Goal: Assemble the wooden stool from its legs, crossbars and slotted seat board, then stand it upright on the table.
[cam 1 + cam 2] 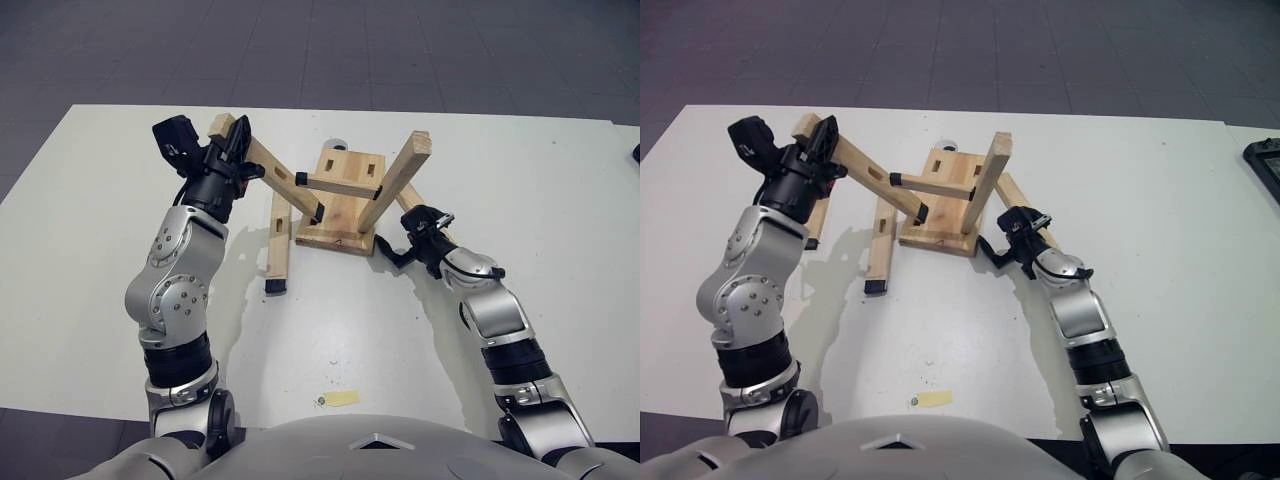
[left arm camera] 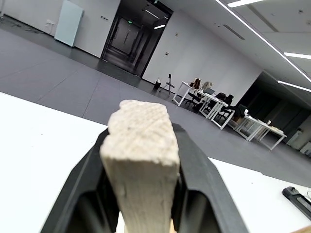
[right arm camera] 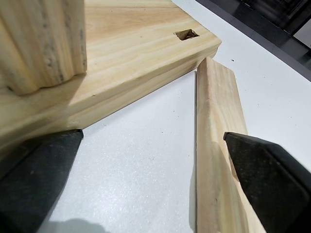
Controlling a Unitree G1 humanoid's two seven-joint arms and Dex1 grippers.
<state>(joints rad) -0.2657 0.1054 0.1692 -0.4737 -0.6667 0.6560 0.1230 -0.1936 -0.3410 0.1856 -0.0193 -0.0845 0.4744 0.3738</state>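
Roughly halfway: centre-frame seat board (image 1: 330, 228) bears upright leg (image 1: 396, 180) and crossbar (image 1: 340, 186); left gripper (image 1: 243, 150) clamps second leg (image 1: 280, 175); right gripper (image 1: 402, 240) gapes empty; loose leg (image 1: 279, 240) waits.

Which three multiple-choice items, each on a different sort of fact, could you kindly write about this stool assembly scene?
1. Where does the flat slotted wooden seat board lie?
A. on the white table, between the arms
B. on the floor
C. atop four legs

2. What colour is the foot cap of the loose pale wooden leg lying on the table?
A. red
B. black
C. white

3. How do the left jaws stand?
A. wide open and empty
B. shut on a slanting wooden leg
C. shut on the seat board

Answers: 1 A, the board rests flat on the tabletop; 2 B, the leg's near end is black; 3 B, both jaws press the leg's end.
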